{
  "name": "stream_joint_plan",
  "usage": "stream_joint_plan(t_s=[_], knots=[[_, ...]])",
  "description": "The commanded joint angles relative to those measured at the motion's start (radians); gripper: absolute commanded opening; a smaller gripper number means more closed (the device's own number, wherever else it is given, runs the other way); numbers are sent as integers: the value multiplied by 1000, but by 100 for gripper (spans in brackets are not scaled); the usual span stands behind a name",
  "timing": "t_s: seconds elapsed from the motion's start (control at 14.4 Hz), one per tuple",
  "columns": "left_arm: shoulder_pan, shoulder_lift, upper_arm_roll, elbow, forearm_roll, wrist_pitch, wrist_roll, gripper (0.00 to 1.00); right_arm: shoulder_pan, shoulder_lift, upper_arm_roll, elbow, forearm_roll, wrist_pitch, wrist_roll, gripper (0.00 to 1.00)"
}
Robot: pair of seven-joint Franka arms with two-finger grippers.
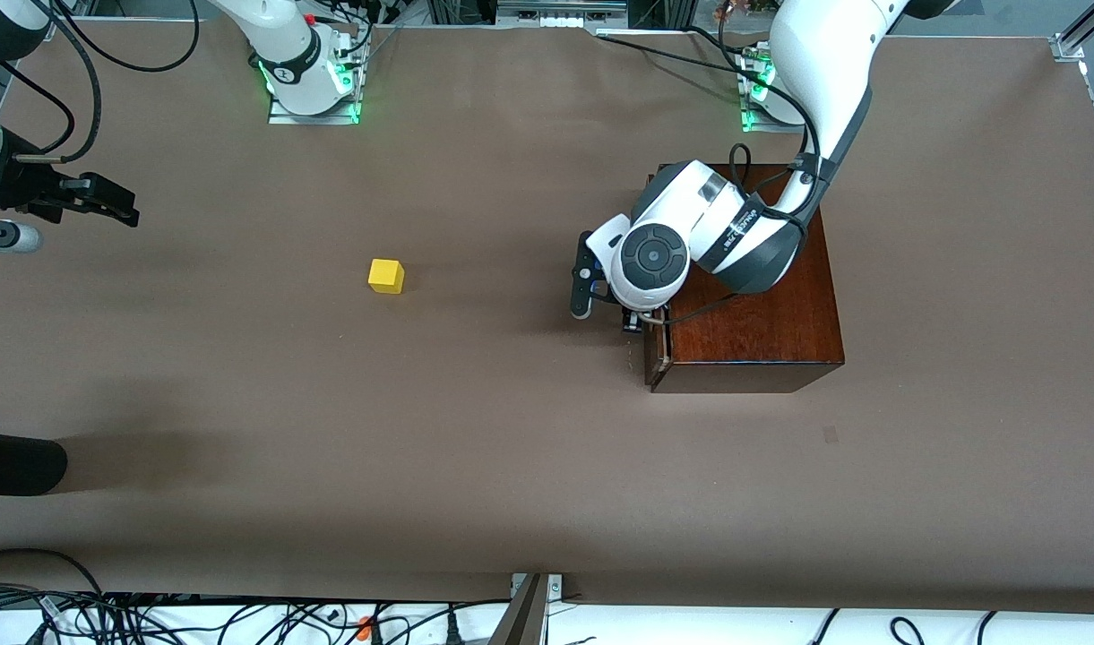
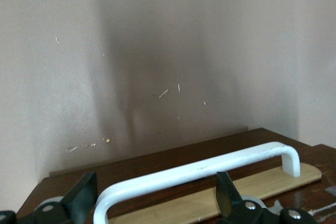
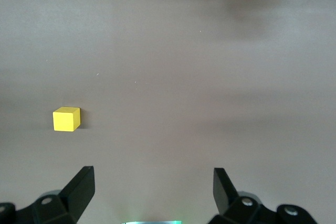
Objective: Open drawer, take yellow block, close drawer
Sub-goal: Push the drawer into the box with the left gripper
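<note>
— Looking at the yellow block (image 1: 386, 276): sitting on the bare table (image 1: 511, 466), out in the open, well apart from the drawer (image 2: 173, 195), toward the right arm's end.

— Looking light and hard, probably. Pinching two flat sides, maybe?

— Seeing the right gripper (image 3: 152, 187) waiting up high, fingers spread wide, holding nothing.

— And the left gripper (image 2: 155, 195)?

— Hanging at the drawer front, fingers apart on both sides of the white handle (image 2: 199, 174), not squeezing yet. Looking stiff and smooth, good for pulling or pushing.
</note>
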Motion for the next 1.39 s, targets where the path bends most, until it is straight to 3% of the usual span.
stream_joint_plan(t_s=[0.0, 0.97, 1.32], knots=[[12, -32, 2, -23, 30, -27, 19, 100, -58, 1, 74, 39, 4, -25, 1, 100], [15, -40, 3, -16, 78, -76, 10, 100, -58, -17, 66, 89, 11, -85, 9, 100], [9, -79, -7, 38, -76, -94, -166, 100, -58, 7, 65, 81, 7, -85, 8, 100]])
